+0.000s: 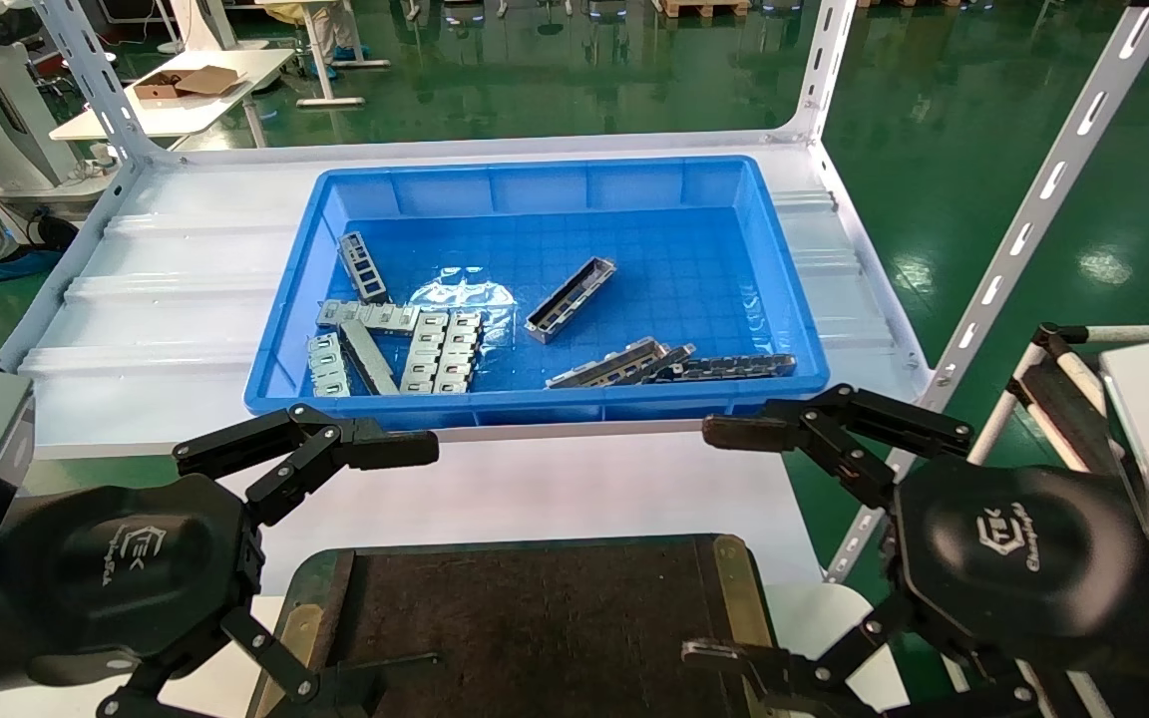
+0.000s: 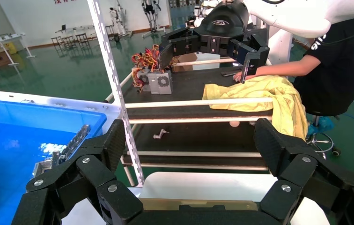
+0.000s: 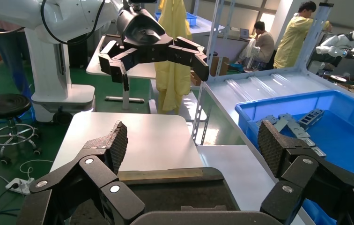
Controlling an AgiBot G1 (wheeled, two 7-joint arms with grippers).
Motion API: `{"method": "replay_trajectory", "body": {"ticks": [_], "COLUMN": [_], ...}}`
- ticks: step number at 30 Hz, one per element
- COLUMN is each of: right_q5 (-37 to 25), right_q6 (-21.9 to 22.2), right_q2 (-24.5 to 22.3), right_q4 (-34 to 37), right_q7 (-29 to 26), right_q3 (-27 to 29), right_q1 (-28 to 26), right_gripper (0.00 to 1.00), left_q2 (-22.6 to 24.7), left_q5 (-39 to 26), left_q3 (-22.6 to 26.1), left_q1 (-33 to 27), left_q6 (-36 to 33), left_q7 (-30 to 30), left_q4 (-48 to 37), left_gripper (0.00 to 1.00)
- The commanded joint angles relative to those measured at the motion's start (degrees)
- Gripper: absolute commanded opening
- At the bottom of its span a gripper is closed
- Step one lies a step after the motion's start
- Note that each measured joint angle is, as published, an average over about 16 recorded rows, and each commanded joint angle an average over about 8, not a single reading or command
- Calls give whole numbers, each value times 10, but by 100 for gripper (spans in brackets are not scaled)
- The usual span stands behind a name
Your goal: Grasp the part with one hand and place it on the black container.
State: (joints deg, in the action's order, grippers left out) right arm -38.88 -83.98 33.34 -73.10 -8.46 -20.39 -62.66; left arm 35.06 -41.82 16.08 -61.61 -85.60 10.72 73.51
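The part [image 1: 571, 299], a grey trough-like bar with cut-outs, lies slantwise in the middle of the blue bin [image 1: 784, 299]. More bars [image 1: 624, 363] lie by the bin's near wall, and flat pale plates [image 1: 435, 349] lie at its left. The black container [image 1: 535, 618] sits on the white table in front of the bin and is empty; it also shows in the right wrist view [image 3: 175, 187]. My left gripper [image 1: 375, 558] is open and empty over the container's left edge. My right gripper [image 1: 724, 543] is open and empty over its right edge. Both are short of the bin.
The bin stands on a white shelf [image 1: 186, 289] framed by slotted white posts [image 1: 1033, 209]. The white table [image 1: 555, 489] lies between the shelf and the container. A dark cart [image 1: 1053, 389] stands at the right. People work in the background.
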Motion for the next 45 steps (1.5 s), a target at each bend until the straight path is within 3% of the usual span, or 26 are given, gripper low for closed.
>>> {"method": "replay_trajectory", "body": {"ticks": [1, 45], "right_q5": [0, 0], "right_q6": [0, 0], "right_q2": [0, 0], "right_q4": [0, 0], "right_q7": [0, 0], "right_q3": [0, 0], "right_q1": [0, 0], "right_gripper": [100, 100], "left_q2": [0, 3], "left_q5": [0, -2], "left_q3": [0, 1], "left_q1": [0, -2], "left_q6": [0, 4], "left_q7": [0, 0], "left_q4": [0, -2], "left_gripper": [100, 100]}}
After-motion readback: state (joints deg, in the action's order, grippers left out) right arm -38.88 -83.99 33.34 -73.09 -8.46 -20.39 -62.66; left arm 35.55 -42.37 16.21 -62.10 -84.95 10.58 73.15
